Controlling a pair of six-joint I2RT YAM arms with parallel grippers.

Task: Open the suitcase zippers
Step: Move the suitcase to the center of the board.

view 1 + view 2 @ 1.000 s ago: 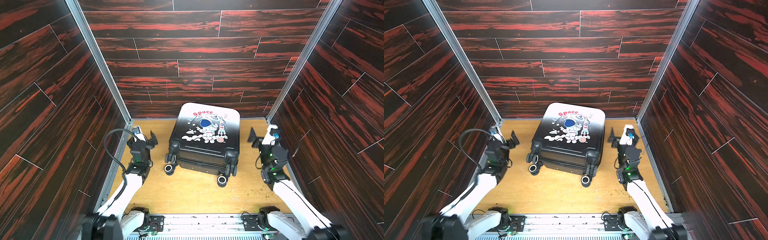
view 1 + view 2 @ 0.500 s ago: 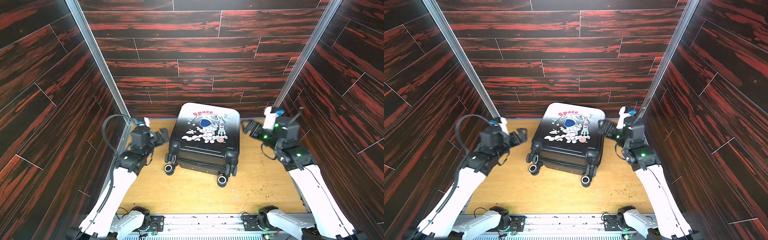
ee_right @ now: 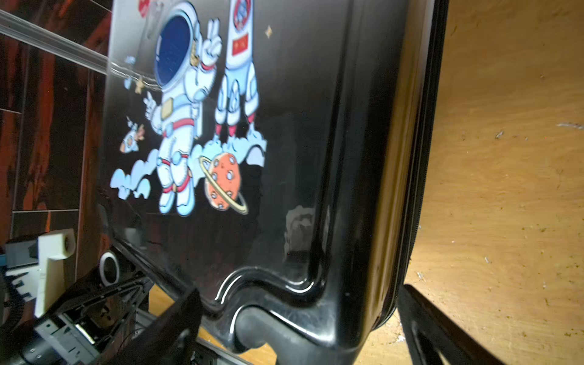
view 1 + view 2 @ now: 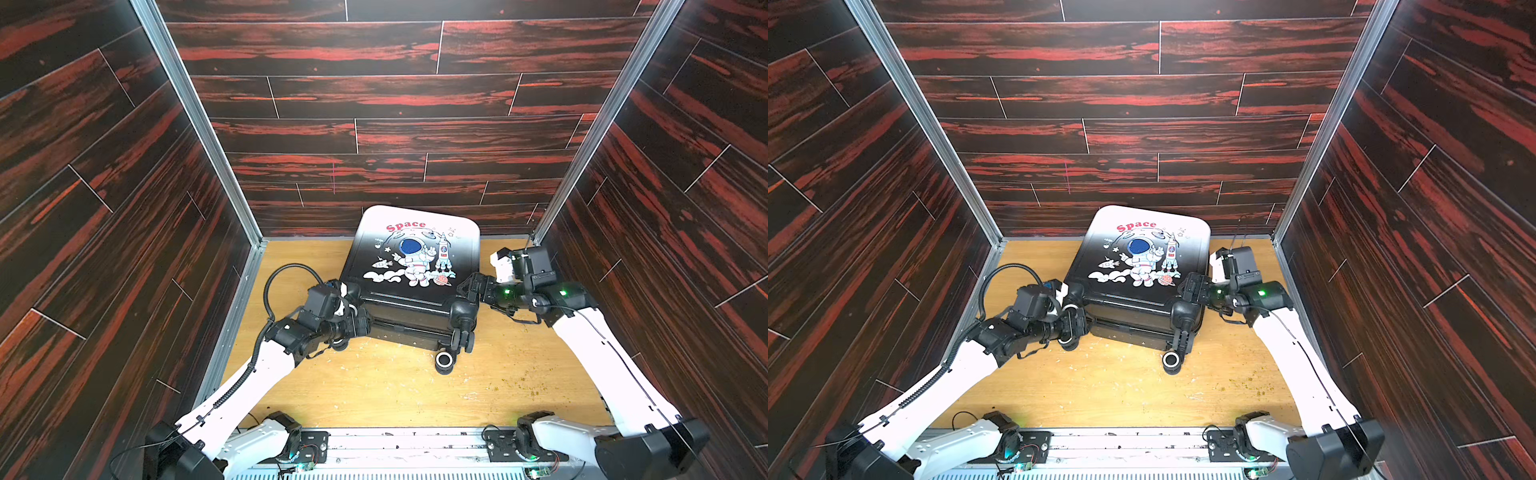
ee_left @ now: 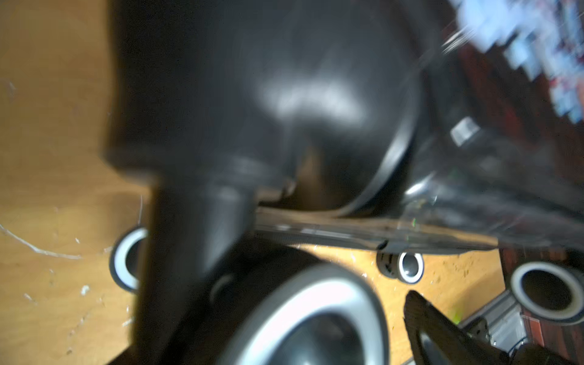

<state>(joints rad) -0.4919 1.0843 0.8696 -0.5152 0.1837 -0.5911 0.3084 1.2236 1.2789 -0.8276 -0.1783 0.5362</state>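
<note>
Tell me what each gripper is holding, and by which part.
Nothing is held: the left gripper and the right gripper stand open at the near corners of the suitcase.

The suitcase (image 4: 411, 293) fades from white to black, printed with red "Space" lettering, a white astronaut (image 3: 177, 120) with blue visor and an orange ringed planet (image 3: 222, 181). Beneath the suitcase the worktop (image 4: 374, 390) is tan wood-grain; walls (image 4: 395, 95) around it are dark planks streaked red.
</note>
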